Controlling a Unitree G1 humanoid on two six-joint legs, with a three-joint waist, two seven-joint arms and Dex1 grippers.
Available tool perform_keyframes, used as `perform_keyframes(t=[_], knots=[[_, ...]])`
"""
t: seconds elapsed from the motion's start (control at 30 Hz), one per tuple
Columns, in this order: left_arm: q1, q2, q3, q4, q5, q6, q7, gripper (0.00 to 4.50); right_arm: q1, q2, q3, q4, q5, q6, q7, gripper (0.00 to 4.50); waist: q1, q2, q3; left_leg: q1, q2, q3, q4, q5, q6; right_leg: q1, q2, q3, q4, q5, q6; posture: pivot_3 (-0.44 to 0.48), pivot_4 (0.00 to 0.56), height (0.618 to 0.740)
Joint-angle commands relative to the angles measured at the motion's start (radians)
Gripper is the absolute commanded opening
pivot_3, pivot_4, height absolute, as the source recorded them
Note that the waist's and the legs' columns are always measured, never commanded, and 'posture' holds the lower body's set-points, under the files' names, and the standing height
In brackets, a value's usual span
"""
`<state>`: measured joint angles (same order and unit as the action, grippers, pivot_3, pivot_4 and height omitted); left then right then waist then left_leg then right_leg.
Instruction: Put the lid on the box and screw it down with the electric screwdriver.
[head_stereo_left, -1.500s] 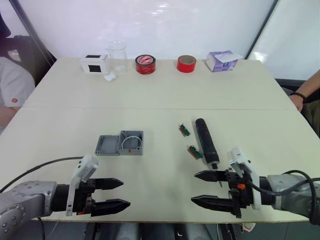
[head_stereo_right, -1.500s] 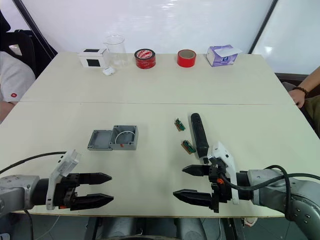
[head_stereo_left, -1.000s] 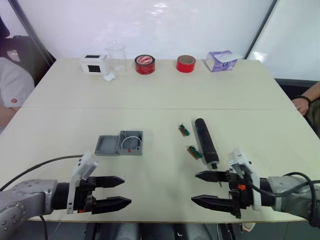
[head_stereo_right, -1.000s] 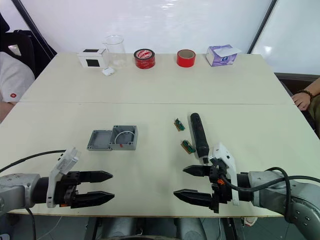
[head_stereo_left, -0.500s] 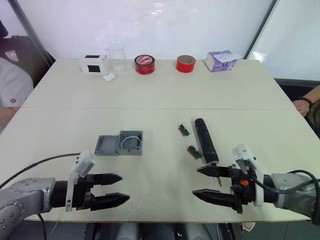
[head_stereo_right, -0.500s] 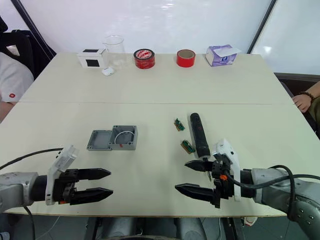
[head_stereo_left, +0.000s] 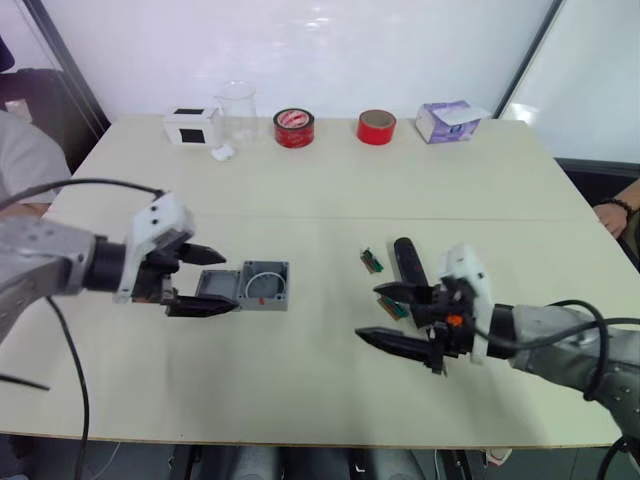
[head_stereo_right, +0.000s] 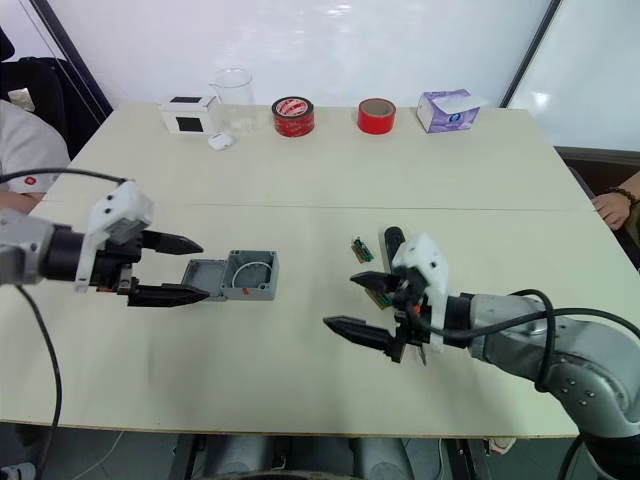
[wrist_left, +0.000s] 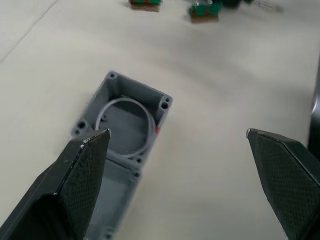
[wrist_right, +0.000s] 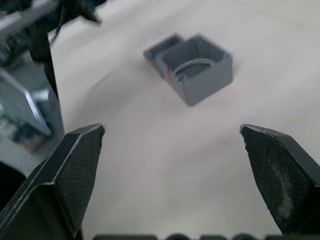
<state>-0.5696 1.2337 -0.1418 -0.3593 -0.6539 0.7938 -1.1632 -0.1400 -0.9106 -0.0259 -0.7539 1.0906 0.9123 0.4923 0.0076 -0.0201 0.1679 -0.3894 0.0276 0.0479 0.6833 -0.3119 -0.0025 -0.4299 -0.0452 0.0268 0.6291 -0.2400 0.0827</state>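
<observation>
The gray box (head_stereo_left: 265, 285) stands open on the table, a white wire loop inside it. The shallow gray lid (head_stereo_right: 205, 277) lies against its left side, hollow side up. My left gripper (head_stereo_left: 228, 282) is open, with one fingertip beyond the lid and one on its near side; I cannot tell if it touches. In the left wrist view the box (wrist_left: 127, 122) lies ahead between the fingers. The black electric screwdriver (head_stereo_left: 405, 258) lies right of centre, its near end hidden behind my right gripper (head_stereo_left: 369, 312), which is open and empty.
Two small green boards (head_stereo_left: 371, 261) (head_stereo_left: 392, 307) lie beside the screwdriver. Along the far edge stand a white box with a black square (head_stereo_left: 190, 127), a clear beaker (head_stereo_left: 237, 110), two red tape rolls (head_stereo_left: 294, 128) (head_stereo_left: 376, 127) and a purple tissue box (head_stereo_left: 447, 121). A person's hand (head_stereo_left: 612, 212) rests at the right.
My left gripper has moved from the table's near edge forward to the lid. My right gripper has moved forward and left over the screwdriver's near end. Both stay open.
</observation>
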Motion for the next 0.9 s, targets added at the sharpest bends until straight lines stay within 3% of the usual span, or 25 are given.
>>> perform_keyframes(t=[0.03,0.2,0.63,0.73,0.9], knots=[[-0.125,-0.053,-0.160,0.078,0.209,-0.153,-0.131,4.48,-0.012,0.005,0.060,-0.033,-0.107,-0.045,0.047,4.50,0.003,0.000,0.000,-0.001,0.000,0.000,0.000,0.000,0.000,0.000,0.001,0.000,0.000,0.000,0.000,0.000,0.150,0.740],[-0.188,-0.151,-0.284,0.173,0.376,-0.279,-0.218,4.48,-0.036,0.066,0.122,-0.010,-0.217,-0.077,0.038,4.50,0.001,0.000,0.000,-0.001,0.000,0.000,0.001,0.000,0.000,-0.001,0.001,0.001,0.001,0.000,0.000,0.000,0.150,0.740],[-0.187,-0.296,-0.350,0.271,0.547,-0.356,-0.277,4.48,-0.030,0.202,0.153,-0.020,-0.314,-0.067,-0.017,4.50,0.003,-0.001,0.000,-0.002,0.001,-0.001,0.002,0.000,0.000,-0.001,0.000,0.000,0.001,0.000,0.001,0.000,0.150,0.740],[-0.191,-0.336,-0.353,0.297,0.575,-0.378,-0.275,3.73,-0.031,0.212,0.148,-0.026,-0.314,-0.057,-0.028,4.50,0.003,-0.001,0.000,-0.002,0.001,-0.001,0.002,0.000,0.000,-0.001,0.000,0.000,0.001,0.000,0.001,0.000,0.150,0.740],[-0.196,-0.383,-0.358,0.346,0.621,-0.414,-0.282,1.65,-0.041,0.227,0.135,-0.035,-0.306,-0.031,-0.047,4.50,0.003,-0.001,0.000,-0.002,0.001,-0.001,0.002,0.000,0.000,-0.001,0.000,0.000,0.001,0.002,0.003,0.000,0.150,0.740]])
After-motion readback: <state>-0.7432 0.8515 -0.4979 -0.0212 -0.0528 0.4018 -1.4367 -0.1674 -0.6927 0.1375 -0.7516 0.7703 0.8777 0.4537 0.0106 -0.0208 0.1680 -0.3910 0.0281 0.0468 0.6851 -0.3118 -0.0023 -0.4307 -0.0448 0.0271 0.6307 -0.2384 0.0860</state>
